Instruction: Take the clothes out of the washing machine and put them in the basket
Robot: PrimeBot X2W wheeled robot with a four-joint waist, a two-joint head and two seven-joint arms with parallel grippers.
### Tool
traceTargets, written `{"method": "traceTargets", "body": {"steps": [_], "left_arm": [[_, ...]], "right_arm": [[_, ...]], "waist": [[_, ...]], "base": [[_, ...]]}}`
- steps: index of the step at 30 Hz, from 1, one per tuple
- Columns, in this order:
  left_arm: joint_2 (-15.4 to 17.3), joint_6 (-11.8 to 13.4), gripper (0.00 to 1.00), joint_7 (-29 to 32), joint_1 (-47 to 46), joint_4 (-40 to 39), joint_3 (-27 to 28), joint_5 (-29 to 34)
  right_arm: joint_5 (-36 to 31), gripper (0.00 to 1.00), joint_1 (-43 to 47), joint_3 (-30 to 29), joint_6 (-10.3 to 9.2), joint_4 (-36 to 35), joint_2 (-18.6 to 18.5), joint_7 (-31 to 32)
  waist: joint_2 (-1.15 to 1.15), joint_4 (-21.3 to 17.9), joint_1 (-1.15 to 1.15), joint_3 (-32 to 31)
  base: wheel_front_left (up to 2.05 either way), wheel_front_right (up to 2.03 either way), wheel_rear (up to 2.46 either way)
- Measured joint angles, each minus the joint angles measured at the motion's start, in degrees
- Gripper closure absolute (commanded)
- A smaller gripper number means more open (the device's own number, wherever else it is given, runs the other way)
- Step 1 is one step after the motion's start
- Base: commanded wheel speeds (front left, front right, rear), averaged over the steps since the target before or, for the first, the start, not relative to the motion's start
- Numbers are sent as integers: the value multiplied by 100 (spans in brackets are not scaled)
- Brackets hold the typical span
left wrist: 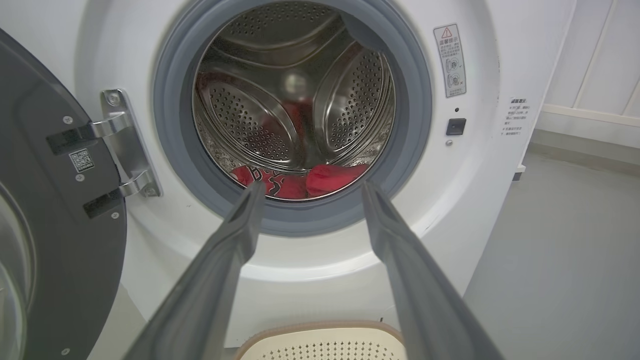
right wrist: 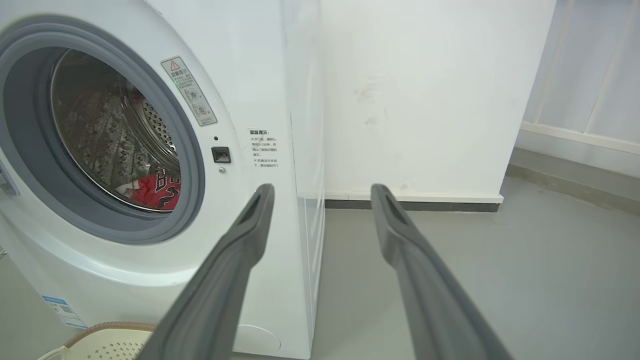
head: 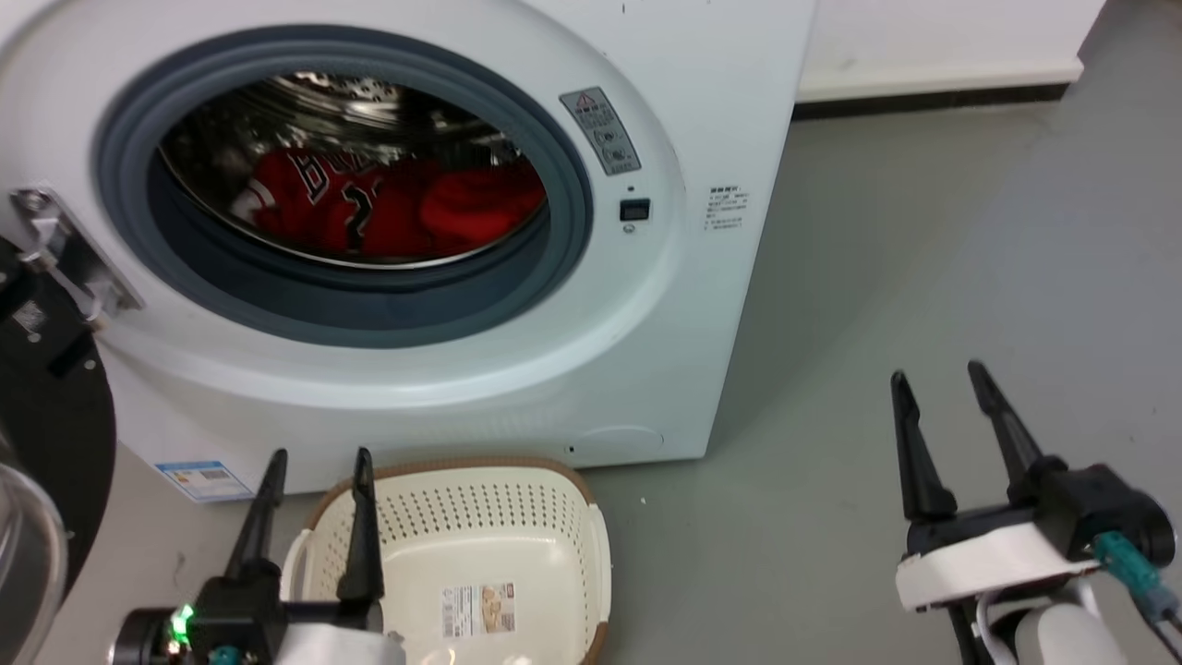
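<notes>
The clothes lie in a red heap at the bottom of the drum of the washing machine, whose door is swung wide open; the basket stands on the floor just in front of the machine, with nothing in it but the paper label on its bottom. The left gripper is at the basket's left side with its two fingers spread apart and nothing between them; the right gripper stands well off to the side over bare floor, likewise spread and holding nothing. The cloth should be soft, limp and light, likely to sag and trail once lifted, so a pinch on a raised fold at the top of the heap, such as the bulge of the plain red piece or the crumpled jersey, looks safer than a grab at a flat edge; a dragging hem could catch on the grey rubber rim. The lower part of the heap is hidden behind that rim; the jersey's lettering is cut off by folds; there seem to be two garments, though the pile may hide more, and whether they are damp cannot be told.
</notes>
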Motion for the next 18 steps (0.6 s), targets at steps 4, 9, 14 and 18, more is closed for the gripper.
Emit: {"method": "traceTargets", "body": {"steps": [4,9,14,18], "left_arm": [[79,-143,0,1,-347,-16,134,7],[396,-292,0,0,-1183,145,410,-2],[1009,-502,0,0,-2327,566,645,-119],[1737,-639,0,98,-3453,1276,519,-250]], "right_arm": [[99,0,-204,-112,1,-219,2,-1],[299,0,-562,-341,0,-378,-1,-1],[502,0,-917,-560,0,-542,-3,-1],[689,0,-1118,-655,1,-638,-1,-1]], "waist": [[0,-72,0,363],[0,-171,0,1023],[0,-310,1,1793],[0,-416,2,2423]], "base": [[0,0,0],[0,0,0],[0,0,0],[0,0,0]]}}
